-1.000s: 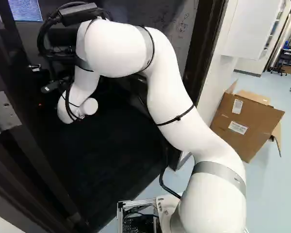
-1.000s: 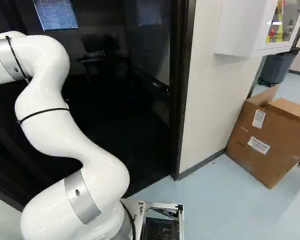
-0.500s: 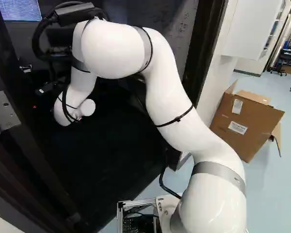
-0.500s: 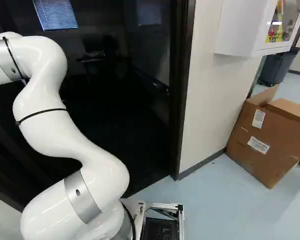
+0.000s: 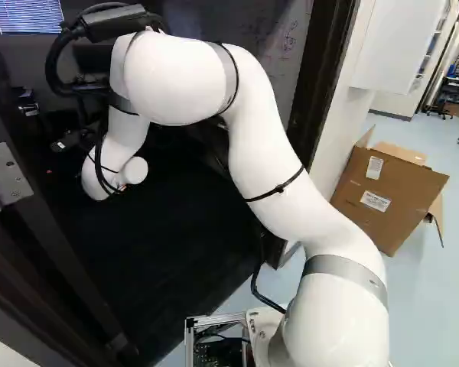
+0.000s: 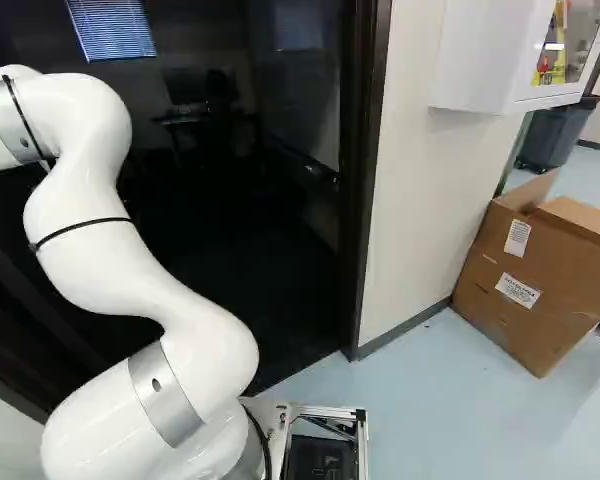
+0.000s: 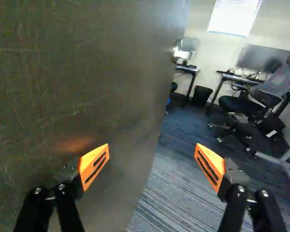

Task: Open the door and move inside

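Two white labels (image 6: 518, 290) on a cardboard box (image 6: 492, 325), print too small to read

The white jointed arm (image 5: 271, 168) is arched up and forward; the black two-fingered gripper (image 7: 152, 165) with orange pads is spread wide.

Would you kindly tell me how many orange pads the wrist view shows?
2: one orange pad before the flat dark door, the other orange pad over the striped blue-grey carpet.
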